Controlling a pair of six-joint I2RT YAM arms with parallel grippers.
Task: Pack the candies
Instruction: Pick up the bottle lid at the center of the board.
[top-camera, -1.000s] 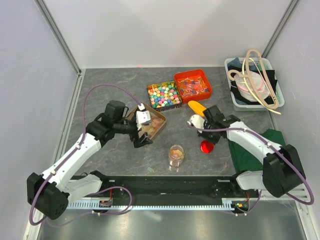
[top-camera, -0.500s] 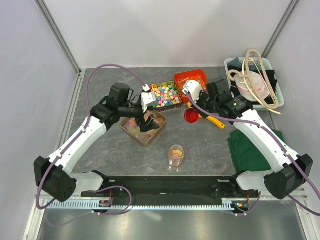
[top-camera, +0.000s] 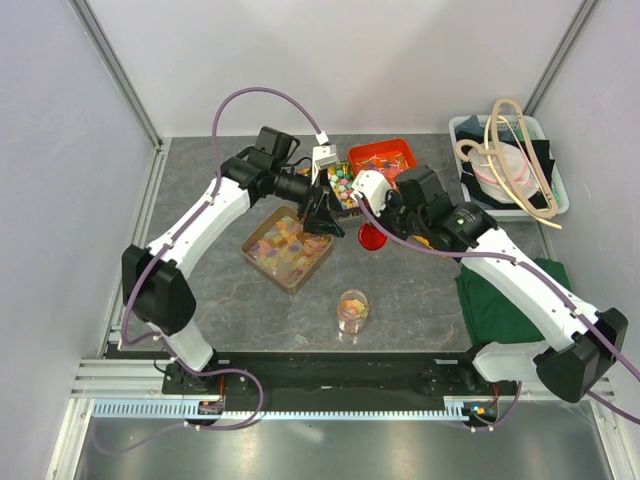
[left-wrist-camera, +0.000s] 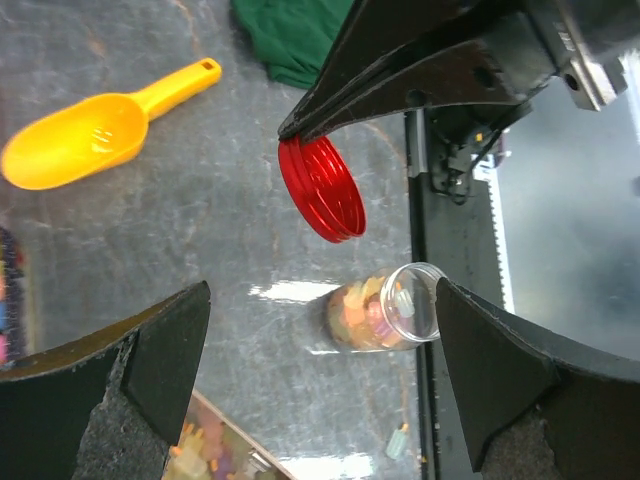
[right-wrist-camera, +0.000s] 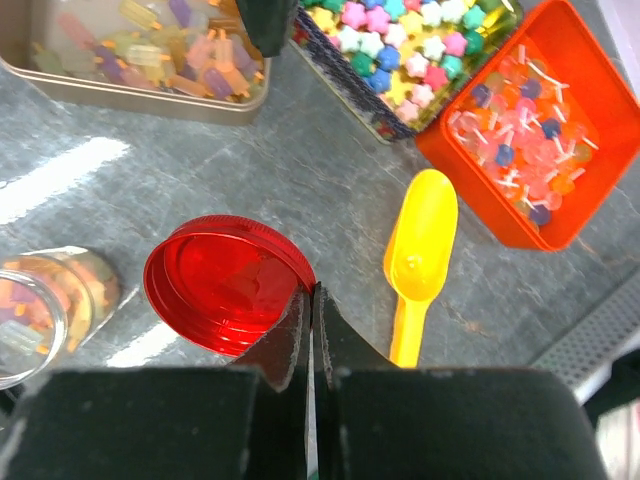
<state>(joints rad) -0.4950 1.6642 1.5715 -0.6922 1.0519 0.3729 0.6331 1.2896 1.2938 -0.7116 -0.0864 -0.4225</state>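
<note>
The candies (top-camera: 285, 248), flat pale pieces in orange, yellow, pink and green, lay mostly in a brown tin (top-camera: 262, 262) at the middle of the table (top-camera: 200, 180). The left gripper (top-camera: 326, 218) hung over the far right corner of this tin, with its 2 fingers (left-wrist-camera: 165, 360) spread wide and nothing between them. In the left wrist view only a corner of the tin showed at the bottom edge, so the candies were below the fingers and not touched by them. More candies filled about half of a clear jar (top-camera: 352, 312) that stood without a cover on the near side of the tin. 1 small pale piece (left-wrist-camera: 398, 441) lay loose on the table near the jar.

The right gripper (right-wrist-camera: 311, 300) was closed tightly on the rim of a red lid (right-wrist-camera: 228, 285) and held it above the table, tilted, between the tin and the scoop. The 2 grippers were close together.

A yellow scoop (right-wrist-camera: 420, 250) lay on the table just beside the lid, mostly hidden under the right arm in the top view. Behind it stood a tray (right-wrist-camera: 400, 50) of bright star-shaped sweets and an orange box (right-wrist-camera: 560, 200) of red and blue sweets, touching each other. A green cloth (top-camera: 500, 295) lay at the right, and a pale bin (top-camera: 465, 195) with cloths and wooden loops was in the far right corner.
</note>
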